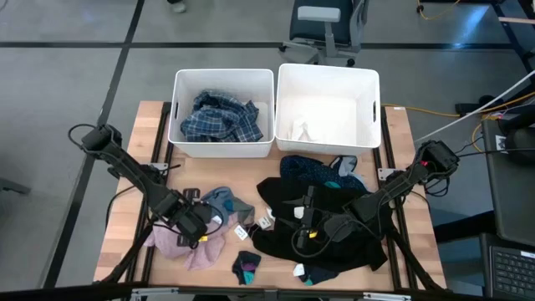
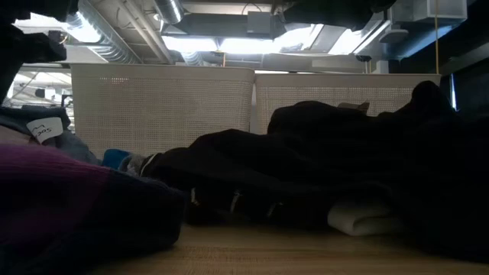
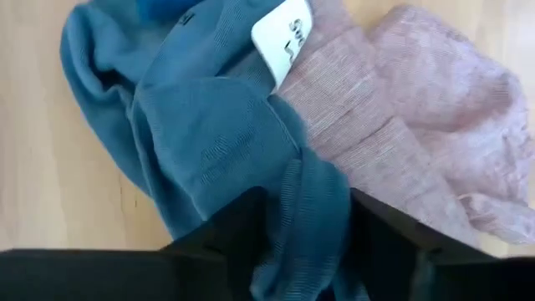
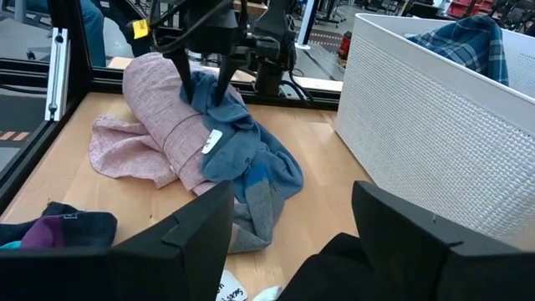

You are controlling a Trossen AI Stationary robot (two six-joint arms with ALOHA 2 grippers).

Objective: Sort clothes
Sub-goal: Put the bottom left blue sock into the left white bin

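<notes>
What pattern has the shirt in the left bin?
Blue plaid shirt; the high view shows it best.

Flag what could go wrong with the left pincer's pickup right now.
The left pincer is closing on the blue garment, which lies over the pink top, so both might lift together. Its white tag could snag. The right pincer hovers over the black pile.

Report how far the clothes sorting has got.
Done: a blue plaid shirt lies in the left bin and a white piece in the right bin. In hand: the left gripper is down on the blue cloth beside the pink top. Left: the black pile, where the right gripper sits open, the navy dotted cloth and a dark sock.
</notes>
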